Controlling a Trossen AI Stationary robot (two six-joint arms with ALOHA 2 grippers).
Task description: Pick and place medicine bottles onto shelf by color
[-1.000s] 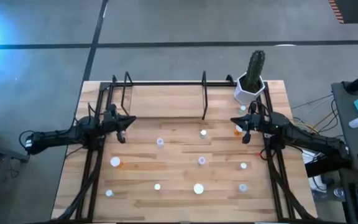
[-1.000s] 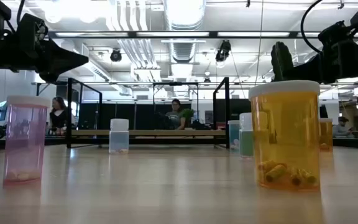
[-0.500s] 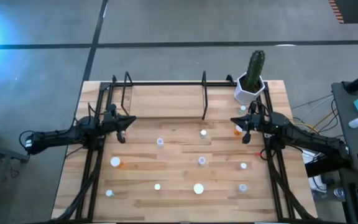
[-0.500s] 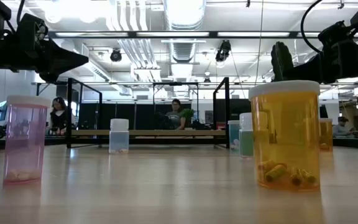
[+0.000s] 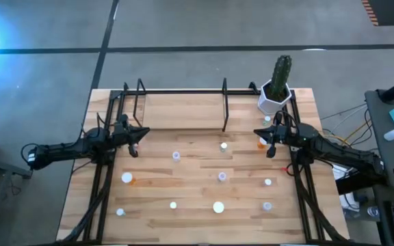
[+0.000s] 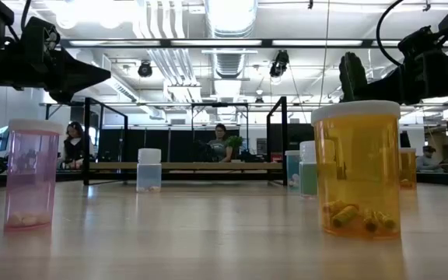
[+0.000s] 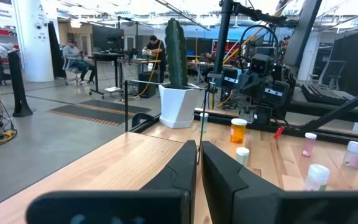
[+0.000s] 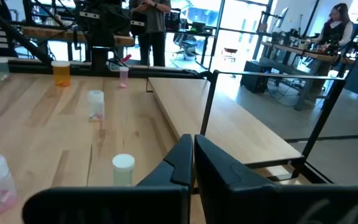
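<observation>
While both arms are held above the table, the left gripper is seen at nine o'clock of the board with its fingers pressed together on nothing, and the right gripper is seen at three o'clock, likewise closed and empty, its fingers meeting in the right wrist view. Neither is touching a bottle. The medicine bottles are scattered over the table toward six o'clock, well apart from one another, with an orange one just beside the right gripper. The shelf is placed toward twelve o'clock, its black wire uprights standing on the light board, and no bottle is seen on it. A cactus pot is set at about one o'clock. From above only white caps are shown and body colours are mostly hard to make out; in the low view a pink bottle and a large orange bottle with pills are shown close up, with a clear one farther back before the shelf. The grippers themselves are seen at the upper left and upper right of that view. People at desks are seen beyond the table in the low and wrist views.
</observation>
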